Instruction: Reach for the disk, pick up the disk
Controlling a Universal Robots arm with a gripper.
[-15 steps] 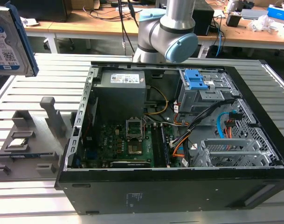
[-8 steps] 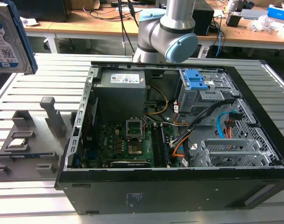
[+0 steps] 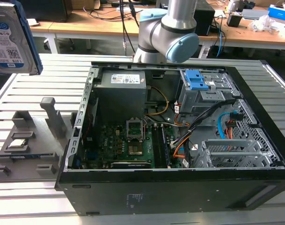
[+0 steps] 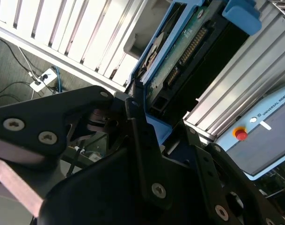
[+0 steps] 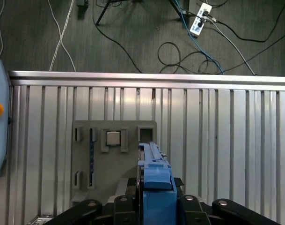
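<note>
The disk (image 3: 10, 40), a silver drive with a white-and-blue label and a blue side rail, hangs in the air at the exterior view's upper left, well above the slatted table (image 3: 48, 70). In the second wrist view the disk (image 4: 179, 56) shows its green circuit-board underside and blue rail. It sits between the black fingers (image 4: 134, 110) of my gripper (image 4: 158, 119), which is shut on it. Seen edge-on in the first wrist view, the disk (image 5: 154, 176) stands upright in my gripper (image 5: 154, 206), high over the table.
An open computer case (image 3: 254, 154) fills the middle of the table, with blue brackets (image 3: 196, 79) in its drive cage. A grey fixture tray (image 3: 20, 159) (image 5: 86, 159) holding a small silver chip (image 5: 113, 138) lies below the disk. A pendant with a red button (image 4: 240, 134) rests nearby.
</note>
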